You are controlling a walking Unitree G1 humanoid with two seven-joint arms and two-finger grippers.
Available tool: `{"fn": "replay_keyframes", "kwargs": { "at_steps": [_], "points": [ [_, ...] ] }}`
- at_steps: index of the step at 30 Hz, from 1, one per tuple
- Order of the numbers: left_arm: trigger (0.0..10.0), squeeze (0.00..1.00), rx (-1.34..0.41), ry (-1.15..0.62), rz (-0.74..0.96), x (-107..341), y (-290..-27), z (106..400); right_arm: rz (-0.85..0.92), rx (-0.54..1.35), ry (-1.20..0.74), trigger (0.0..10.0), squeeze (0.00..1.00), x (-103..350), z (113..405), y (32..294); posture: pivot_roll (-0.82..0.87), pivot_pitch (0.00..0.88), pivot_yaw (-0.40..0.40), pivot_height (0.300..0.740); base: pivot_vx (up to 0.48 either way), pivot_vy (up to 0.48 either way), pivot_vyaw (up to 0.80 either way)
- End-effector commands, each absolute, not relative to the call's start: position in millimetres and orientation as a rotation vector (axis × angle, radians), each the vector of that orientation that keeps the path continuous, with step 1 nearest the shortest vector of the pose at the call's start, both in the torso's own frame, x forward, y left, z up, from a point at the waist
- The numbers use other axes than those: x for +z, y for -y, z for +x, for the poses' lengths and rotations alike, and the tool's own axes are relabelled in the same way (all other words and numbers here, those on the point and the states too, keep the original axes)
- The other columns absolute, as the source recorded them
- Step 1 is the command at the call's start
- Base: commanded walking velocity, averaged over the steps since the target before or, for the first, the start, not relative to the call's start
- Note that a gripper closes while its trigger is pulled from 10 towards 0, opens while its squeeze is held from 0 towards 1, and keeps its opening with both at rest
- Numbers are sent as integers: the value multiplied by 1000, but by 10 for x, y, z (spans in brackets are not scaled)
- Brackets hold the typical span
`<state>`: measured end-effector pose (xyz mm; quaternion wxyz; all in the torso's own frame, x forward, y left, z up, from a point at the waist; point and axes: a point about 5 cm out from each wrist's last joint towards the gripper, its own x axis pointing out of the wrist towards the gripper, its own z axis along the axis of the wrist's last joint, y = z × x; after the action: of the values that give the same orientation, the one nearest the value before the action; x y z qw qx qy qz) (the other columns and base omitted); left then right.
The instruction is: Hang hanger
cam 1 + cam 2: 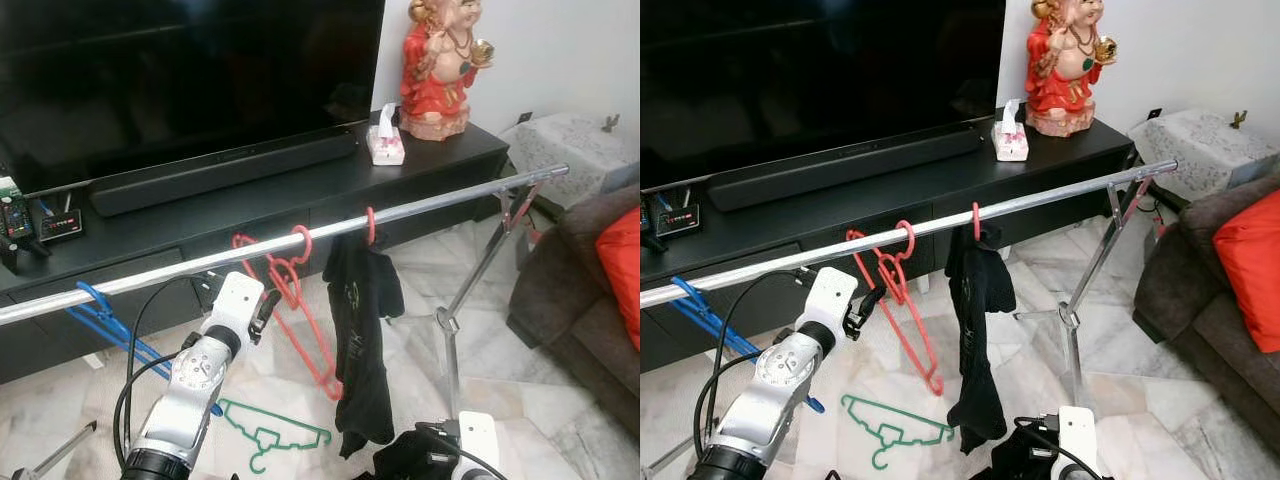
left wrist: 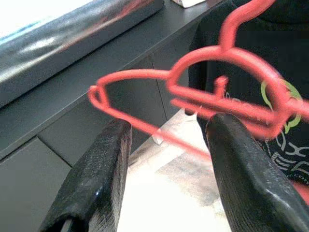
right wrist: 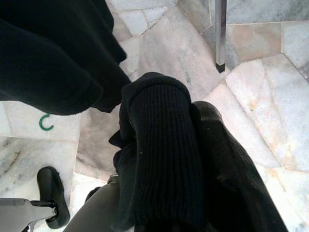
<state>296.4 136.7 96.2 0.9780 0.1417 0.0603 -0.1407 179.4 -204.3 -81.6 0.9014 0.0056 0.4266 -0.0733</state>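
Left eye view is showing, nearest at 5 o'clock, the right gripper hanging low, its fingers clenched on a black ribbed garment. Further out at 7 o'clock a green hanger is lying on the marble floor. Beyond, just left of centre, the left gripper is sitting with fingers spread apart, just beside the red hanger, which is hanging by its hook on the steel rail. To finish well, I judge the arm should be backing straight off without snagging the frame. Farther along at 5 o'clock a black shirt is dangling.
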Motion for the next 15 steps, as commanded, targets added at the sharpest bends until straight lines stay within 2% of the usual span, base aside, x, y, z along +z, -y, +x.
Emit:
{"fn": "replay_keyframes", "kwargs": {
  "at_steps": [1, 15],
  "points": [
    [10000, 0, -275, -85, 302, 1074, -1379, 2990, 12, -157, -876, 10000, 0, -804, 1813, 2059, -58, 10, -44, 740, 0, 0, 0],
    [10000, 0, -415, -75, 235, 1227, -1157, 2997, 15, -158, -877, 10000, 0, -806, 1808, 2062, -57, 0, -43, 740, 0, 0, 0]
  ]
}}
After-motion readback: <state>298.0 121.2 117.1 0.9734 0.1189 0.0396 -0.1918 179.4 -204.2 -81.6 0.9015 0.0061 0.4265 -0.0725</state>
